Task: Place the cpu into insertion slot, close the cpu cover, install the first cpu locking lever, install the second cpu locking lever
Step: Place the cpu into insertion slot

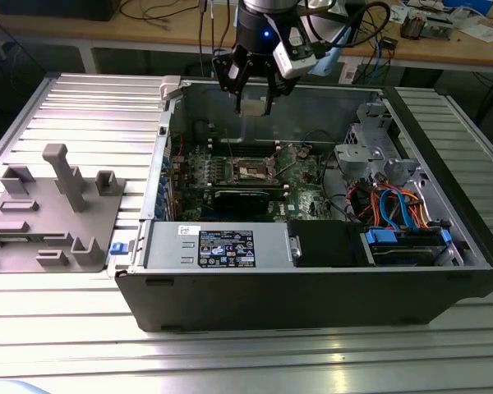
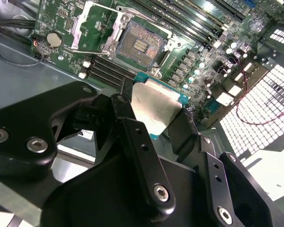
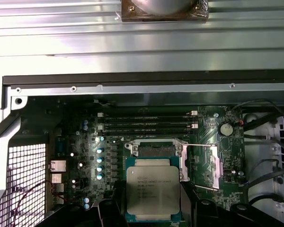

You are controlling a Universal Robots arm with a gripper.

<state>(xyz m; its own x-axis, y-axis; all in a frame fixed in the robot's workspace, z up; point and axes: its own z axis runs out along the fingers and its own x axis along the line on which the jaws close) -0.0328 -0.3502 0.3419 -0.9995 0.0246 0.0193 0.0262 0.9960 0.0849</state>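
Note:
My gripper [image 1: 253, 105] hangs above the open computer case, shut on the cpu [image 2: 154, 108], a flat square chip with a silvery top. Both wrist views show the black fingers [image 2: 124, 106] clamping the chip's two opposite edges. In the first wrist view the cpu [image 3: 153, 190] is in the air over the green board and partly overlaps the insertion slot [image 3: 154, 150]. The insertion slot [image 2: 139, 45] lies bare, its dark centre showing. The cpu cover [image 2: 92, 23] is swung open beside the socket, with thin wire levers [image 2: 100, 51] raised near it.
A grey power supply box [image 1: 218, 245] fills the case's near side. A black card [image 1: 242, 199] lies just in front of the socket [image 1: 253, 169]. A drive cage with coloured cables [image 1: 394, 205] sits at the exterior view's right, and a grey fixture [image 1: 53, 209] on the table at its left.

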